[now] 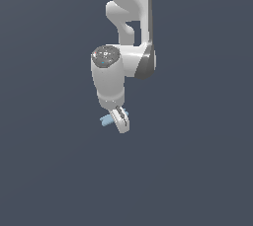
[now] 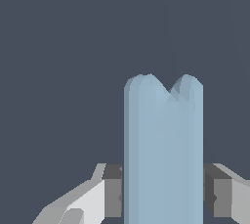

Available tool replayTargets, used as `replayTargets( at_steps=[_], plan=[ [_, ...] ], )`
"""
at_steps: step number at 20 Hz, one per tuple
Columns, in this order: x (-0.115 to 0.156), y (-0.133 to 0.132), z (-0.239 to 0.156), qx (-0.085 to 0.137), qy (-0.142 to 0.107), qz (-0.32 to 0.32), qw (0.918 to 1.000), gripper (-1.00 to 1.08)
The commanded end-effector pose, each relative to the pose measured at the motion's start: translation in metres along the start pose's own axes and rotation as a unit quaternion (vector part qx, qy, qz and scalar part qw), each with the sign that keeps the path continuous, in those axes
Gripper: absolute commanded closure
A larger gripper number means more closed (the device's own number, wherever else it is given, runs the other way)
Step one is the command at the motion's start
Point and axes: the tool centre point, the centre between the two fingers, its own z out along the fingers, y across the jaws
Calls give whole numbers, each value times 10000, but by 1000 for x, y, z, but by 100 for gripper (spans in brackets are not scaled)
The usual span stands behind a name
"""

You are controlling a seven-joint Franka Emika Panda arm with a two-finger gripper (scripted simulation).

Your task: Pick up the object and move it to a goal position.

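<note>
The object is a small light-blue bar (image 1: pixel 106 120). In the exterior view one end sticks out to the left of the white gripper (image 1: pixel 120 120), which hangs from the white arm (image 1: pixel 129 18). In the wrist view the bar (image 2: pixel 163 149) fills the space between the two fingers, whose dark pads (image 2: pixel 113 191) press against both of its long sides. The gripper (image 2: pixel 163 193) is shut on the bar. The bar's far end has a notched, two-lobed tip. Whether the bar rests on the ground or is lifted I cannot tell.
A plain dark grey-blue surface (image 1: pixel 49 170) fills the whole background in both views. No other object, container or marker shows.
</note>
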Motion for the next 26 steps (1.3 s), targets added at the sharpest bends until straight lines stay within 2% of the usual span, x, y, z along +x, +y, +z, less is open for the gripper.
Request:
replayTargets(
  at_steps=[1,13,26],
  plan=[
    [15,2,-27,-3,0,0,10000,108],
    [80,6,-142,-7,5,-4,10000,108],
    [125,6,-218,-6,2,-13,10000,108]
  ],
)
